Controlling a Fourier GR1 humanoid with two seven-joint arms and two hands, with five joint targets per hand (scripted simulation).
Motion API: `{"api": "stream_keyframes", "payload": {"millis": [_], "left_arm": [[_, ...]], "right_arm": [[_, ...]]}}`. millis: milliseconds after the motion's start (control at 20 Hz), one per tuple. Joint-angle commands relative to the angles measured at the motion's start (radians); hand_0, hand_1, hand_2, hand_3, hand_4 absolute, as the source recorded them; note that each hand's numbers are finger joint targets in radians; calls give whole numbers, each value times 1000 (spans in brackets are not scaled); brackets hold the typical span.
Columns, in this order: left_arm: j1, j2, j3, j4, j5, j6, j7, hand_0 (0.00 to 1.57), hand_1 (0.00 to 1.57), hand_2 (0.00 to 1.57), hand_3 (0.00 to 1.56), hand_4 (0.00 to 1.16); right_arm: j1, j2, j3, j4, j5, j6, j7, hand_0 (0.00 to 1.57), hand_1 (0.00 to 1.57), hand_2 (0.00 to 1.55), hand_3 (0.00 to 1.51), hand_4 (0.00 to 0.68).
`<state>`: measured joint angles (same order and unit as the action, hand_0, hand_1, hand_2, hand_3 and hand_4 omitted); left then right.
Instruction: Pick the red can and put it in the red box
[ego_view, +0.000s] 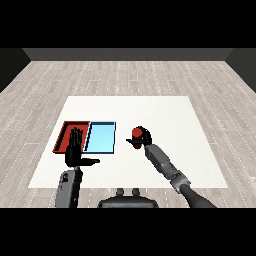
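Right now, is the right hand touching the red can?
Touching. In the head view the right hand has its fingers curled round the red can, with the thumb across its near side and no gap showing.

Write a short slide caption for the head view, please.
Right hand curled round the red can, right of the red tray and light blue tray.

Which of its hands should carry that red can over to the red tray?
The right hand, probably: its fingers already curl round the red can, right of the blue tray. The left hand is open, holds nothing, and hovers over the red tray, so it might be in the way.
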<state>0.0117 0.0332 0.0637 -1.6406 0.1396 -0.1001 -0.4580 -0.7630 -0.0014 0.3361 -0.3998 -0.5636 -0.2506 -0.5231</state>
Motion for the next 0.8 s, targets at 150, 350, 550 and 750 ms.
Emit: {"api": "stream_keyframes", "payload": {"millis": [150,350,550,750], "left_arm": [[52,-3,-20,-72,-1,11,46,0,0,0,0,0],[82,37,25,-41,28,-50,-37,0,0,0,0,0],[-18,-14,-17,-37,-9,42,69,0,0,0,0,0],[-52,-8,3,63,-3,15,-9,0,0,0,0,0]], "right_arm": [[-2,1,55,7,19,-37,35,1531,1531,1468,1413,546],[-8,1,67,-49,7,-85,80,1548,1548,1475,1411,558],[-28,1,30,13,29,-44,-24,1529,1529,1470,1395,580],[20,-13,16,-191,76,-124,41,1544,1544,1468,1381,586]]}}
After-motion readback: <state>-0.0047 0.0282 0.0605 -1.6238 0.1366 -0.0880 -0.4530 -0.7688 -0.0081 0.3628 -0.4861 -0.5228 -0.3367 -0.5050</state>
